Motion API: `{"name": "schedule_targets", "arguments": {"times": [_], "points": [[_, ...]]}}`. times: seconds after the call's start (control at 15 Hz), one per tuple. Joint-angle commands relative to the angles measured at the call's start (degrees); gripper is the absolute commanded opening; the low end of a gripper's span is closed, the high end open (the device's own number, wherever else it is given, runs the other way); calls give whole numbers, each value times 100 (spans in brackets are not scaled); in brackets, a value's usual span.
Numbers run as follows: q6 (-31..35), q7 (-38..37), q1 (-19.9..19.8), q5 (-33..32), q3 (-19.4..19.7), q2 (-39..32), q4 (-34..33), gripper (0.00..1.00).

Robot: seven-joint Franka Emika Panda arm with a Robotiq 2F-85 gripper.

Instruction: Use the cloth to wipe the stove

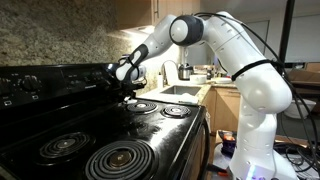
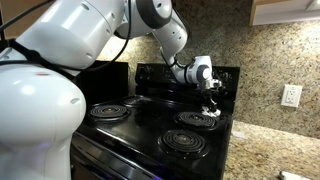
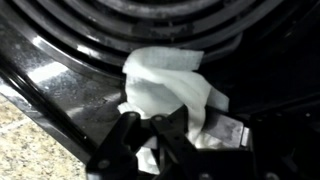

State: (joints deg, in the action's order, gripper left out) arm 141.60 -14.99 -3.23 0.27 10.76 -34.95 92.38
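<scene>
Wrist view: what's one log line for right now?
gripper: shut on cloth | cloth: on stove, beside coil burner | stage: wipe

Item: stove (image 1: 98,124), glossy black, carrying four coil burners (image 1: 120,160) in black drip pans. Whitish cloth (image 3: 165,85) is lying crumpled on its top, one coil sitting at the cloth's 12 o'clock, speckled granite worktop (image 3: 20,122) showing at its 8 o'clock.

It was a home kitchen: a black coil stove (image 1: 95,122), speckled granite wall (image 2: 255,50), sink (image 1: 182,90), wooden cabinets (image 1: 130,15) and a wall socket (image 2: 291,96)
</scene>
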Motion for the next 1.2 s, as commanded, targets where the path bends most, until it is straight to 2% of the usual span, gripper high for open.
{"name": "schedule_targets", "arguments": {"times": [0.0, 0.2, 0.6, 1.13], "points": [[-8, -377, 307, -307, 79, 152, 291, 8], [-100, -561, 457, -358, 56, 270, 425, 8], [-127, -586, 705, -299, -219, 741, 1030, 8], [-89, -582, 1151, -346, -518, 1002, 1481, 8]]}}
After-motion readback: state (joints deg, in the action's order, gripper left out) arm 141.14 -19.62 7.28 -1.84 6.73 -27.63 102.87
